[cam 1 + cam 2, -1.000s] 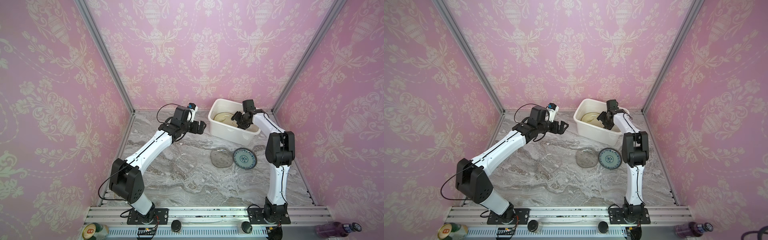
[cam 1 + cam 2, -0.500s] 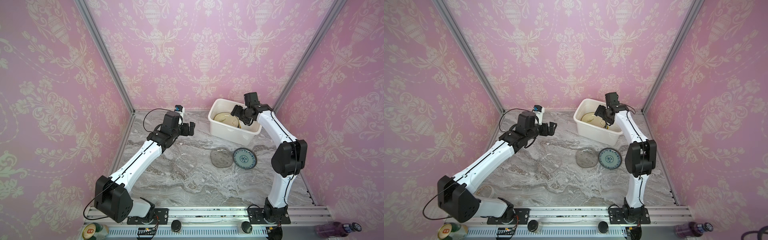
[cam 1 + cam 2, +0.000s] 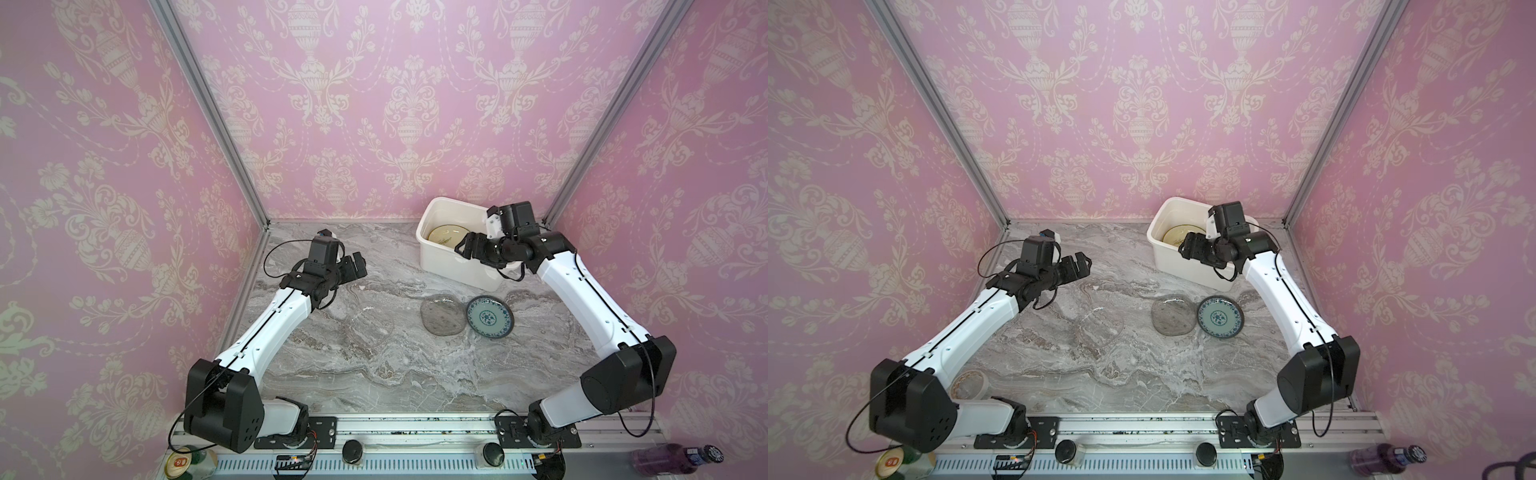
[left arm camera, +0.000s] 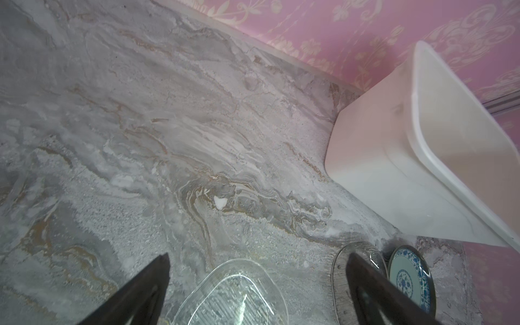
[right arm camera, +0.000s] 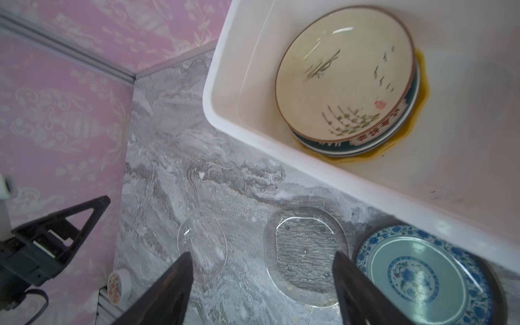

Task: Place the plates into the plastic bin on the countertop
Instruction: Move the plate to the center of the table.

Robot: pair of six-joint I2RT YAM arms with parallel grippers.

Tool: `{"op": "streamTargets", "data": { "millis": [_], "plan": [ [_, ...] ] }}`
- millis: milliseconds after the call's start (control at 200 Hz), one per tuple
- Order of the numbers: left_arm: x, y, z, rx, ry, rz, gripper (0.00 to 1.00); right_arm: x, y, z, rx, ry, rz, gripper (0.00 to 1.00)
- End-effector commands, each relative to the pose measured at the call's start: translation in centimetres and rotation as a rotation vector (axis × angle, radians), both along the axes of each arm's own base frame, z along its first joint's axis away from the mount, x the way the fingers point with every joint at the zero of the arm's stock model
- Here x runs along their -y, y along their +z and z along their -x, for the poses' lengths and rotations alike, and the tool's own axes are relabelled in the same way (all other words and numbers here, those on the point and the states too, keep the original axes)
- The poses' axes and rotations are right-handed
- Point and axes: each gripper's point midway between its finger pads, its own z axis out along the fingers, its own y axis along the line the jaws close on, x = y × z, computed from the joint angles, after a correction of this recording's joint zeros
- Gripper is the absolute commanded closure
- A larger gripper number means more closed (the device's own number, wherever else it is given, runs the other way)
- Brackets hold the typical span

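Three plates lie flat on the countertop (image 3: 395, 374). A clear glass plate (image 3: 371, 328) sits near the centre, a grey glass plate (image 3: 441, 314) at its 3 o'clock, and a teal patterned plate (image 3: 489, 316) just beside that, rims perhaps touching. All look stiff, slick and breakable, so I'd pinch a raised rim on the side away from any neighbour. The plastic bin (image 3: 453, 268), at 12 o'clock of that pair, already holds a stack of plates (image 5: 344, 73). The right gripper (image 3: 463, 247) hovers over the bin's near wall, fingers apart and empty. The left gripper (image 3: 358, 266), at 11 o'clock of the clear plate, gapes wide and holds nothing. A tape roll (image 3: 969, 384) lies well apart.
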Motion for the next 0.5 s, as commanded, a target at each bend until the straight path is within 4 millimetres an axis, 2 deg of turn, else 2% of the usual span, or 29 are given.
{"op": "streamTargets", "data": {
  "millis": [0,110,165,175,190,335,495],
  "plan": [
    [-0.9,-2.9,2.5,-0.162,0.023,-0.041,0.01,-1.3,-2.3,3.5,-0.085,0.041,-0.039,0.23],
    [1.7,-2.5,2.7,-0.154,-0.126,-0.009,0.01,0.5,-5.4,5.5,-0.175,-0.112,-0.037,0.25],
    [3.3,-1.8,2.6,-0.125,-0.213,-0.008,0.01,1.6,-5.9,6.0,-0.189,-0.171,-0.012,0.25],
    [3.6,-1.6,2.6,-0.119,-0.229,-0.009,0.01,2.0,-7.0,6.6,-0.213,-0.184,0.005,0.25],
    [4.0,-1.4,2.6,-0.111,-0.25,-0.011,0.01,2.4,-7.4,6.9,-0.228,-0.201,0.018,0.26],
    [8.6,0.8,2.8,-0.01,-0.458,-0.005,0.01,7.0,-9.2,8.5,-0.312,-0.379,0.054,0.26],
    [11.5,2.0,2.8,0.074,-0.556,0.005,0.01,11.8,-10.8,10.3,-0.342,-0.569,0.039,0.26]
  ]
}}
